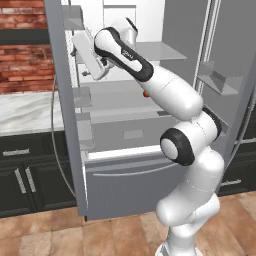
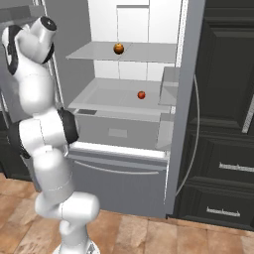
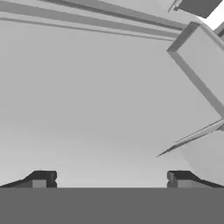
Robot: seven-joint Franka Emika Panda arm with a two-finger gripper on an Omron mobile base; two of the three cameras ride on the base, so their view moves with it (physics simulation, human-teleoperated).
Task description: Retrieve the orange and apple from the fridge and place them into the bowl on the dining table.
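Guide the tool (image 3: pixel 111 180) toward the orange (image 2: pixel 118 48) on the upper shelf (image 2: pixel 149 53) of the fridge (image 2: pixel 124 134), centring the fruit between the jaws before closing. The apple (image 2: pixel 141 95) lies on the shelf below. The arm is raised and bent, the hand reaching near the left door bins; its exact aim is unclear. The jaws stand fully apart and hold nothing.

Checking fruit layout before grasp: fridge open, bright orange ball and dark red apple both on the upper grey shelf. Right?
Not quite. The bright orange ball sits on the upper grey shelf of the open grey fridge, but the dark red apple lies on the lower shelf, per the right base view.
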